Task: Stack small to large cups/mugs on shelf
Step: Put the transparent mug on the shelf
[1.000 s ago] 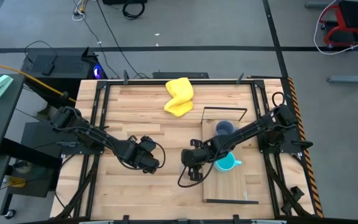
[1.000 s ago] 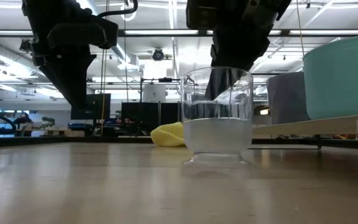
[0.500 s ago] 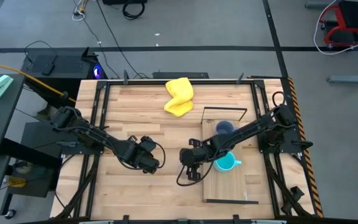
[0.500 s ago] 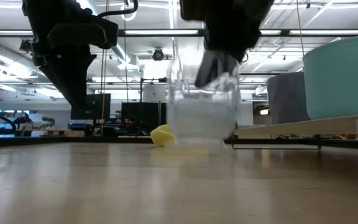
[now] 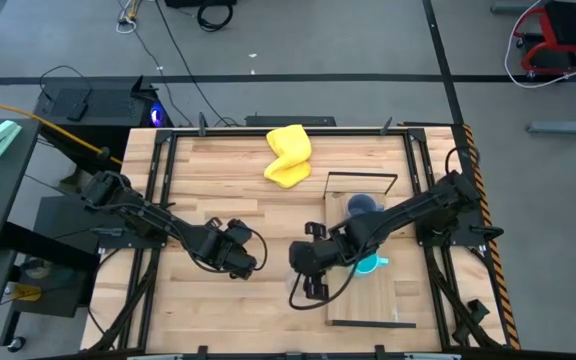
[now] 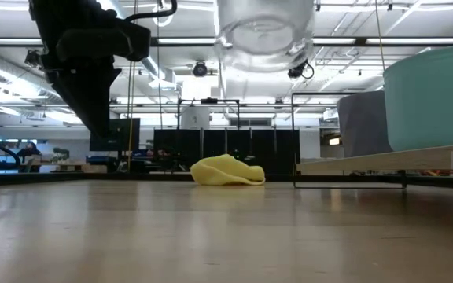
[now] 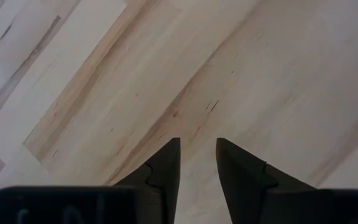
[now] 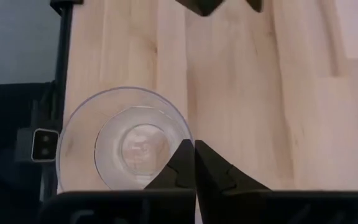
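The clear cup [image 8: 124,144] is lifted high over the tabletop, and it shows at the top of the low view [image 6: 264,30]. My right gripper [image 8: 196,163] is shut on it, left of the shelf [image 5: 373,295]. The grey-blue mug [image 5: 361,205] stands on the shelf's far part. The cyan mug [image 5: 370,264] stands at the shelf's middle, partly under my right arm. My left gripper [image 7: 197,155] is open and empty above bare tabletop, left of the cup [image 5: 236,256]. My right gripper holds the clear cup by its rim [image 8: 185,144], the wall pinched with one finger [image 8: 179,167] inside the cup and the other outside. The fingers come from above, pointing down. The cup hangs upright below them, lifted clear of the table.
A crumpled yellow cloth [image 5: 288,155] lies at the table's far middle. The shelf's thin black frame [image 5: 361,176] rises at its far and near ends. Bare planks [image 5: 268,300] lie between my two grippers and toward the near edge.
My right gripper has gone up with the clear cup. The cup stood on the tabletop a second ago and now hangs upright well clear of it.
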